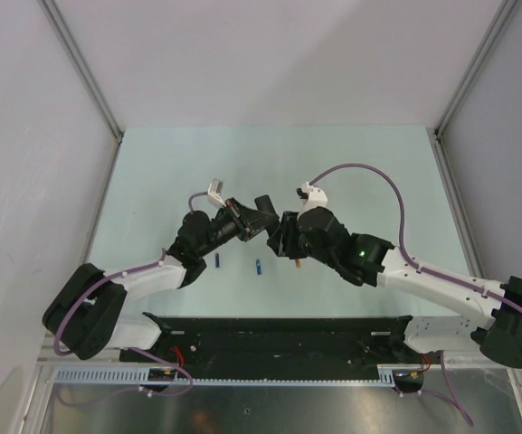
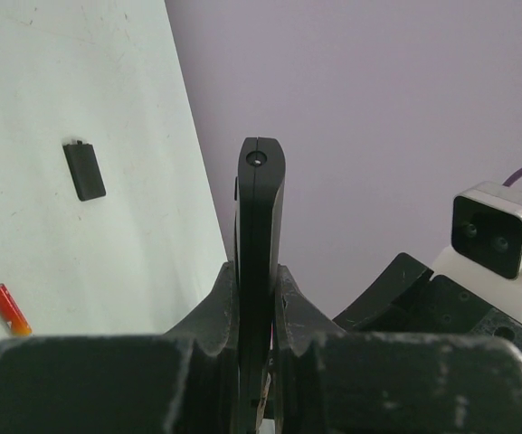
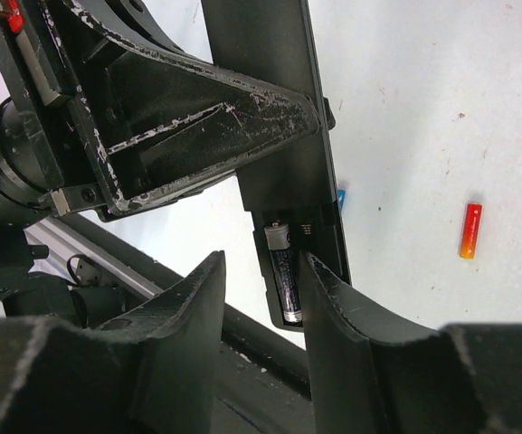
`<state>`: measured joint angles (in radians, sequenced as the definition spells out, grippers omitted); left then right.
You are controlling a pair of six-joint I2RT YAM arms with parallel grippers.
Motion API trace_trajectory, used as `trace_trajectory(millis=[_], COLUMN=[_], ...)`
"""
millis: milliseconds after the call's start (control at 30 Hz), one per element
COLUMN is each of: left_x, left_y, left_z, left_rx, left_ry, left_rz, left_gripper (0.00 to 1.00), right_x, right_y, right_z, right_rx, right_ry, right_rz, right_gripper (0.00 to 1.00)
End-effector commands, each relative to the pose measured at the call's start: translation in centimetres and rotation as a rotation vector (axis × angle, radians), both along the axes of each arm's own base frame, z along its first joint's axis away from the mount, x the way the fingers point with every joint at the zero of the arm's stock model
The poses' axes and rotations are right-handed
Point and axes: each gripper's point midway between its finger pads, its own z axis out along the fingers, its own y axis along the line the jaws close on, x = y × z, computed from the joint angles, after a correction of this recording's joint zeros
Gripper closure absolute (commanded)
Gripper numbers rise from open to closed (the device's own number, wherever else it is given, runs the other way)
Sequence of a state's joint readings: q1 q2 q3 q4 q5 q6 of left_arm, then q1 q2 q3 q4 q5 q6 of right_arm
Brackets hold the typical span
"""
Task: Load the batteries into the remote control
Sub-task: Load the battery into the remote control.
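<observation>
My left gripper (image 2: 259,271) is shut on the slim black remote control (image 2: 261,199) and holds it edge-on above the table. In the right wrist view the remote (image 3: 283,136) shows its open battery bay with one dark, silver-capped battery (image 3: 284,276) lying in it. My right gripper (image 3: 261,307) is open, its fingers on either side of the bay's end. An orange-red battery (image 3: 469,231) and the tip of a lighter blue battery (image 3: 340,197) lie on the table. From above, the grippers meet mid-table, the left gripper (image 1: 253,220) facing the right gripper (image 1: 283,237), with a dark blue battery (image 1: 218,262) nearby.
A small black square cover (image 2: 84,170) lies flat on the pale table, with the orange-red battery (image 2: 9,309) nearer. From above, the lighter blue battery (image 1: 259,266) and the orange-red one (image 1: 297,263) lie just in front of the grippers. A black rail (image 1: 279,334) runs along the near edge.
</observation>
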<state>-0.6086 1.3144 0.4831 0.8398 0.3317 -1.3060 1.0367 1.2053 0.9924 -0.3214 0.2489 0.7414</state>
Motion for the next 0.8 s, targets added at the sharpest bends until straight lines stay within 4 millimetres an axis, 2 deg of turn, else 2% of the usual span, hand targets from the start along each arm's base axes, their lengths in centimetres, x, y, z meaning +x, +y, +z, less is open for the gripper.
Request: trace_trajectory(millis=[0, 200, 467, 767], left_x=[-0.3, -0.2, 0.0, -0.1], left_y=[0.9, 0.9, 0.8, 0.7], left_z=[8.6, 8.1, 7.1, 6.9], left_rx=[-0.235, -0.226, -0.209, -0.203], left_ry=[-0.174, -0.166, -0.150, -0.150], left_rz=[0.035, 0.037, 0.038, 0.034], left_gripper=[1.00, 1.00, 1.00, 1.00], right_x=[-2.2, -1.6, -0.6, 0.4], right_y=[-0.7, -1.4, -3.0, -4.7], right_z=[-2.5, -1.5, 1.6, 3.6], right_rx=[-0.077, -0.091, -0.064, -0.039], right_ry=[0.110, 0.083, 0.028, -0.022], right_rz=[0.059, 0.033, -0.017, -0.072], right_gripper=[0.57, 0.52, 0.41, 0.35])
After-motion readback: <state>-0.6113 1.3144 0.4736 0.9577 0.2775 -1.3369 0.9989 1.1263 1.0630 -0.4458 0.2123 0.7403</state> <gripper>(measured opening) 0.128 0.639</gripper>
